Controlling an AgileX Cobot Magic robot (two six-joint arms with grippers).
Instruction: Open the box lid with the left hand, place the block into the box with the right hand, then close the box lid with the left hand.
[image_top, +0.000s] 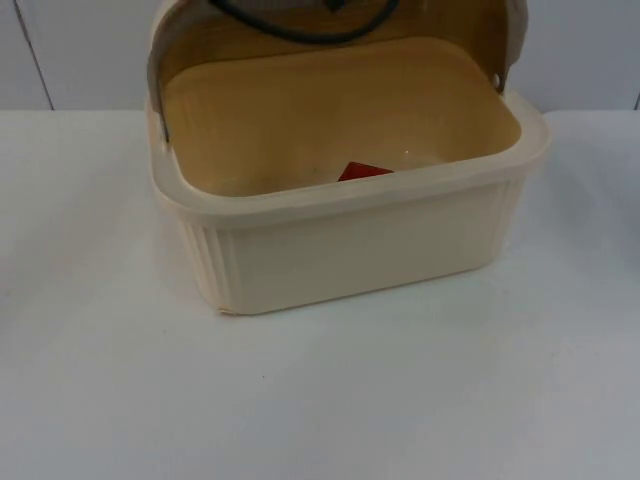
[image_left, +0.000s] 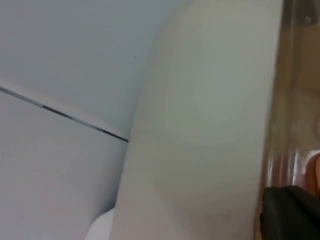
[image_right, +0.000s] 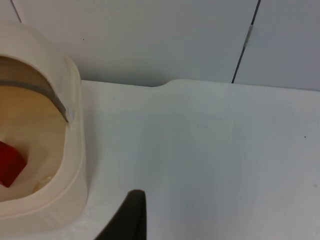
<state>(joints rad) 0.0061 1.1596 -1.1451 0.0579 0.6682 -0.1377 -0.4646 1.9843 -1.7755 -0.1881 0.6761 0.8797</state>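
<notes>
While the cream box (image_top: 340, 230) stands lid-up, we see the red block (image_top: 364, 171) inside; our grippers' states we cannot tell.

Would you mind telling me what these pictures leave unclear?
- Red block: top view, the box front wall hides most of it.
- Lid: top view, cut off by the picture's edge.
- Left gripper: left wrist view, one black fingertip against the box; grip unclear.
- Right gripper: right wrist view, one fingertip over the table; opening unclear.
</notes>
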